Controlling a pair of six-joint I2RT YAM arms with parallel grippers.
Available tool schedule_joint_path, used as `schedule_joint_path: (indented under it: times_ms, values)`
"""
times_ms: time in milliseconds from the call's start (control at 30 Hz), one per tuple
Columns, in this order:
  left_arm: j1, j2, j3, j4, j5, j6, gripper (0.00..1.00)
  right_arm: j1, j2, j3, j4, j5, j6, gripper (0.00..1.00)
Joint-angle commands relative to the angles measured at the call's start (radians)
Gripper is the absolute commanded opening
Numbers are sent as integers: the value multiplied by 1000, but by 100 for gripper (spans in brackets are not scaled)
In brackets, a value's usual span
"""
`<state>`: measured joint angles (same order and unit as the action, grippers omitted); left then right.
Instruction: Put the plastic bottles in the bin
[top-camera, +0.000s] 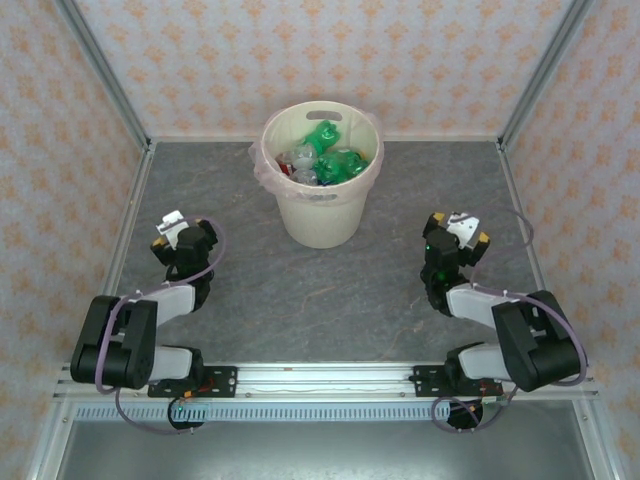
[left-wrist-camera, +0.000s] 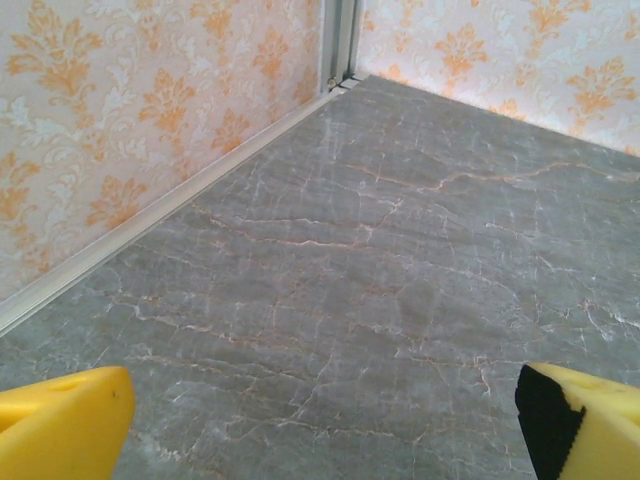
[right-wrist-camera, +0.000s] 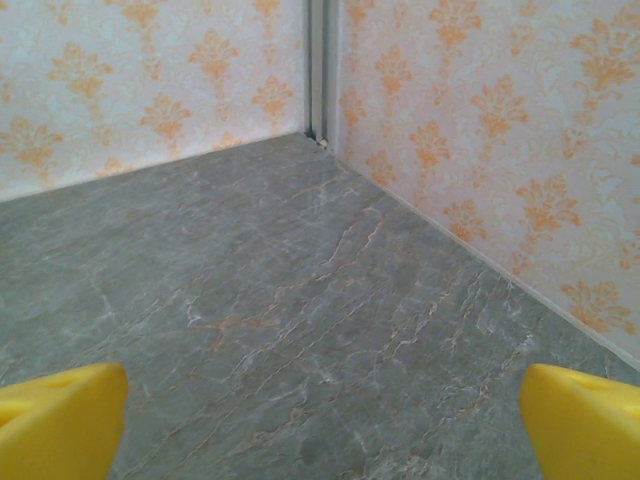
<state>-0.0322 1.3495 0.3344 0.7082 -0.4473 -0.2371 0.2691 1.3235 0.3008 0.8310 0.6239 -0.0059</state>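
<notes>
Noting plastic bottles (top-camera: 325, 160) heaped inside bin (top-camera: 322, 215), at far centre of table (top-camera: 400, 200). Finding left gripper (top-camera: 178, 232) and right gripper (top-camera: 456, 230) on either side, well apart from bin, jaws spread wide, pinching nothing. Judging loading step done. Next: probably no grasp, only holding arms clear.

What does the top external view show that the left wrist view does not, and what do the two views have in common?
Top external view: the bin at the far middle of the table, the plastic bottles heaped inside it, and both arms, with the left claw and the right claw holding nothing.
Left wrist view: close up, the left claw's yellow fingers stand wide apart, and one has a black pad on its inner face.
Both: the grey marbled table, the orange-patterned wall and a metal corner post.
</notes>
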Motion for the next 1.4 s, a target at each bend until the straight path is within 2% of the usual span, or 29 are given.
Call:
schedule_joint_path:
  times_ms: [0, 67, 167, 233, 300, 367, 467, 533, 700, 800, 867, 933, 1033, 1367]
  values:
    - [5, 27, -27, 223, 26, 36, 99, -25, 28, -63, 218, -62, -23, 100]
    - [5, 31, -35, 262, 41, 62, 99, -38, 33, -75, 261, -67, -6, 100]
    - [5, 52, -34, 307, 55, 104, 99, -60, 32, -106, 336, -149, -26, 100]
    - [6, 71, -64, 406, 64, 120, 99, -74, 37, -119, 375, -182, -39, 100]
    - [8, 121, -119, 576, 74, 141, 99, -93, 55, -157, 467, -220, -44, 100]
    - [8, 105, -96, 484, 130, 140, 100, -108, 74, -179, 519, -238, -34, 100]
    - [18, 133, -133, 584, 188, 151, 100, -142, 95, -187, 541, -266, -4, 100]
    - [19, 175, -148, 653, 182, 156, 100, -161, 82, -185, 524, -295, 15, 100]
    - [15, 186, -144, 661, 205, 176, 100, -169, 108, -179, 529, -364, -3, 100]
    - [14, 185, -153, 678, 178, 165, 100, -168, 216, -183, 666, -392, -35, 100]
    - [15, 184, -171, 718, 176, 162, 100, -169, 176, -154, 529, -401, -21, 100]
    - [15, 186, -149, 672, 189, 169, 100, -173, 202, -147, 573, -408, -31, 100]
    - [7, 189, -143, 662, 195, 184, 100, -176, 201, -89, 451, -407, -16, 100]
    - [3, 188, -135, 646, 222, 198, 100, -180, 196, -94, 451, -416, -16, 100]
